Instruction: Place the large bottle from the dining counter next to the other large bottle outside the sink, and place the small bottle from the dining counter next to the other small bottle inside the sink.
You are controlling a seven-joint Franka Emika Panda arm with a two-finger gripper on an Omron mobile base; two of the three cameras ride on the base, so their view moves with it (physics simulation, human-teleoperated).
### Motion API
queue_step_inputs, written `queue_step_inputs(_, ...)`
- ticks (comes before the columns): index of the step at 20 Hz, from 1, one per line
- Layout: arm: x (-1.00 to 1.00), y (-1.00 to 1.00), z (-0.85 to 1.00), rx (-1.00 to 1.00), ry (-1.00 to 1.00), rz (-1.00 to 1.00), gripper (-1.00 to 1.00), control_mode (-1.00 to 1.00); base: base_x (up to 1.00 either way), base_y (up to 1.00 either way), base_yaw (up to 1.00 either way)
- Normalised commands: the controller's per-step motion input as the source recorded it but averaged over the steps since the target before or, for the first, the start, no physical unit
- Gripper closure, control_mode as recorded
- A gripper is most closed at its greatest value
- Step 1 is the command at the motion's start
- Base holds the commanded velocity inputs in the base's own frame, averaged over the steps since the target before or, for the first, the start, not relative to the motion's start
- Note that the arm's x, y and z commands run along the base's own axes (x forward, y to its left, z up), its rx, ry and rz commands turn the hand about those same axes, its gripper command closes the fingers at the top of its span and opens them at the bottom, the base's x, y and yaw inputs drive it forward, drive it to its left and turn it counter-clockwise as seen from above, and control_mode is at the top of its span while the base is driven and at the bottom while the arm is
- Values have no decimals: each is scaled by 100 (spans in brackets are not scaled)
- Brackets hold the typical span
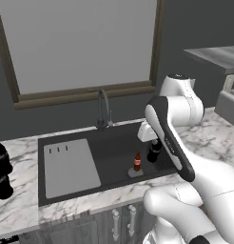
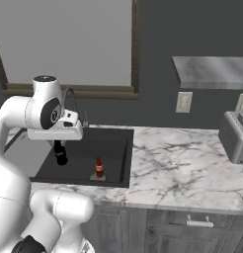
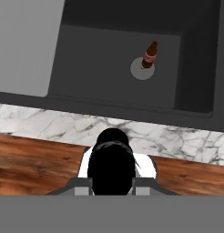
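My gripper [image 1: 154,143] [image 2: 58,144] [image 3: 111,182] is shut on the small bottle [image 1: 154,152] [image 2: 60,154] [image 3: 111,161], short and black, and holds it upright by its top. It hangs over the right part of the sink [image 1: 114,143] [image 2: 116,141] [image 3: 95,54]. The other small bottle [image 1: 137,162] [image 2: 99,168] [image 3: 150,54], reddish-brown with a red label, stands upright on the basin floor a short way from the held one. Tall black bottles [image 1: 2,167] stand on the marble left of the sink. The dining counter is out of view.
A grey ribbed drainboard [image 1: 69,167] [image 3: 22,45] covers the sink's left half. A curved dark faucet [image 1: 103,109] [image 2: 71,101] rises behind the basin. A toaster [image 2: 234,136] sits at the far right of the marble counter [image 2: 182,163].
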Motion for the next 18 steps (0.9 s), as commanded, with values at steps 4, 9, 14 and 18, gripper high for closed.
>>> queue_step_inputs(4, 0, 0, 0, 0, 0, 0, 100, 100, 0, 0, 0)
queue_step_inputs(9, 0, 0, 0, 0, 0, 0, 100, -100, 0, 0, 0)
queue_step_inputs(14, 38, 15, -1, 0, 0, -3, 100, -100, 0, 0, 0)
queue_step_inputs(18, 46, 6, -6, 0, 1, 0, 100, -100, 0, 0, 0)
